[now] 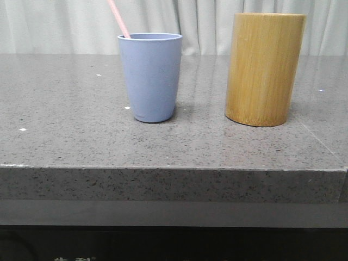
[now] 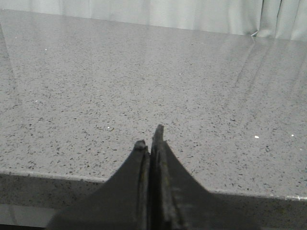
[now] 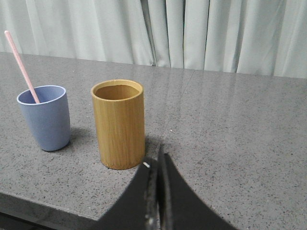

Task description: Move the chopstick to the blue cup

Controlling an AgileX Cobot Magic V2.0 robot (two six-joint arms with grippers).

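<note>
Chopstick [image 3: 20, 64] apart from right end effector [image 3: 157, 160]

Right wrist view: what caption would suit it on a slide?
Pink chopstick leaning in the blue cup, bamboo holder beside it, shut right claw in front.

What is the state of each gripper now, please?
Left gripper: closed, holding nothing.
Right gripper: closed, holding nothing; the chopstick stands in the blue cup.

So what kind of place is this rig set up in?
Probably a staged test bench, not a real kitchen: a speckled grey stone countertop, pale curtains as backdrop, and just the blue cup holding the chopstick beside a bamboo holder.
</note>
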